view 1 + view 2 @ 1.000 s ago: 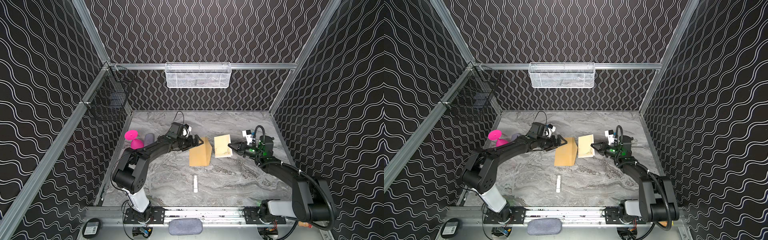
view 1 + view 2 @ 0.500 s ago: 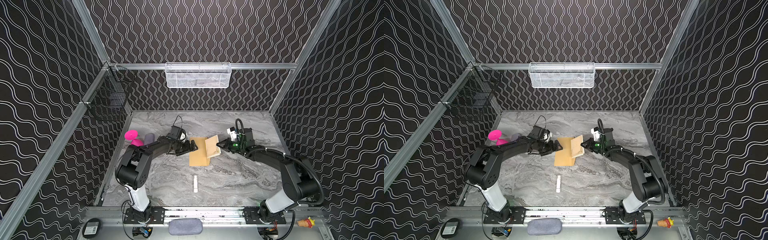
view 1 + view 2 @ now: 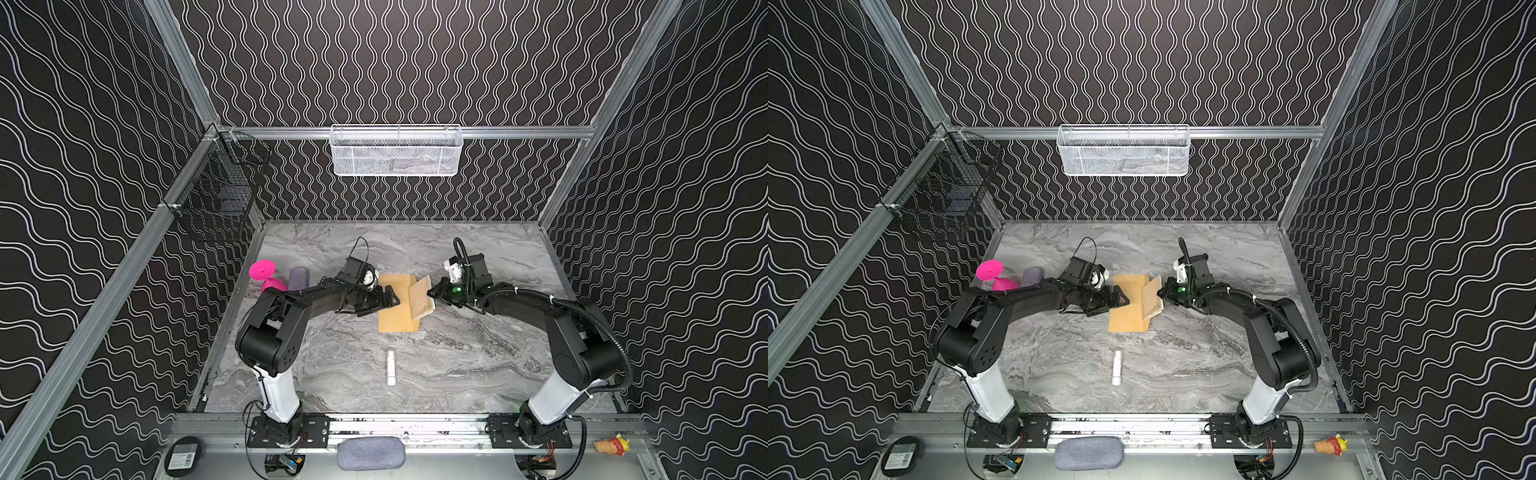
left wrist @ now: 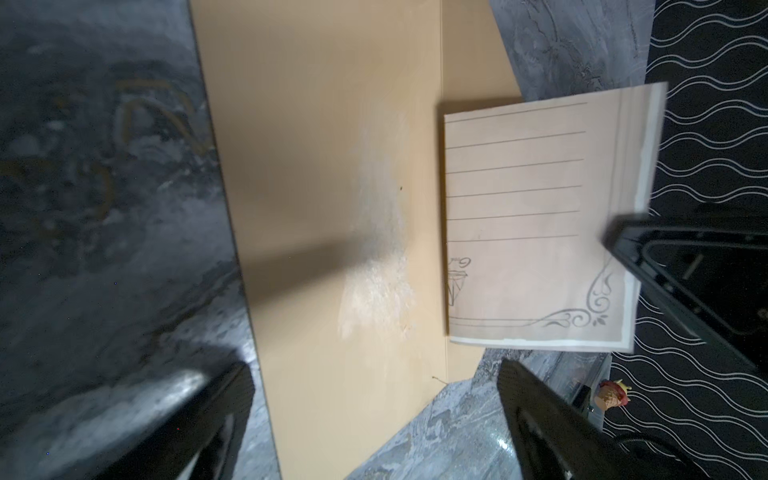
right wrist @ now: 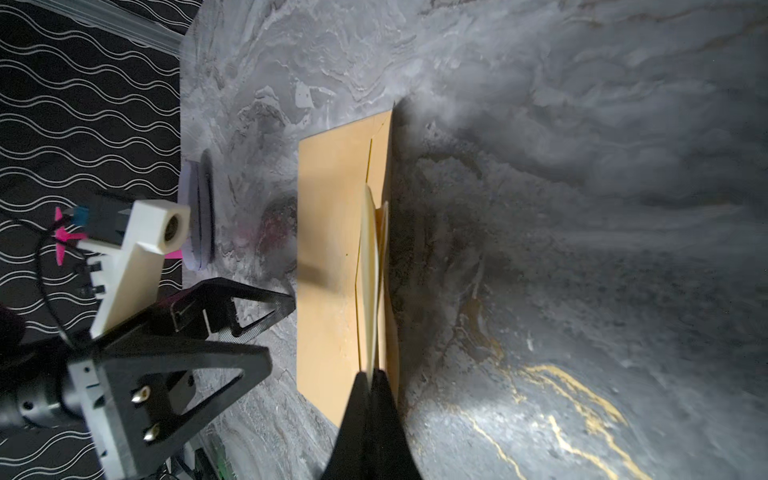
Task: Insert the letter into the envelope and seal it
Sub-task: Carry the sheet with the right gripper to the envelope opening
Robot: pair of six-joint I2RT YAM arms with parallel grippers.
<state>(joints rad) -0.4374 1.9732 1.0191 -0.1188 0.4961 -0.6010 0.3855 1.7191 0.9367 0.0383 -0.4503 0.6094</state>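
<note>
The brown envelope [image 3: 395, 307] [image 3: 1126, 309] lies flat on the marble table, seen in both top views. My right gripper [image 3: 432, 293] [image 5: 370, 374] is shut on one edge of the folded letter [image 3: 422, 297] [image 5: 368, 266]. The letter [image 4: 528, 224] stands tilted, its far edge meeting the envelope [image 4: 324, 199] along the flap crease. Whether that edge is inside the envelope cannot be told. My left gripper [image 3: 390, 300] [image 4: 374, 370] is open, low at the envelope's left edge, with nothing between its fingers [image 5: 253, 301].
A white tube [image 3: 390, 366] lies nearer the front. A pink object [image 3: 262, 271] and a grey-purple one [image 3: 298, 277] sit by the left wall. A white mesh basket [image 3: 397, 151] hangs on the back wall and a black wire basket [image 3: 216, 203] on the left.
The envelope, propped up a second ago, now lies flat. My right gripper carried the letter leftward onto the envelope's right side. My left gripper dropped lower beside the envelope.
</note>
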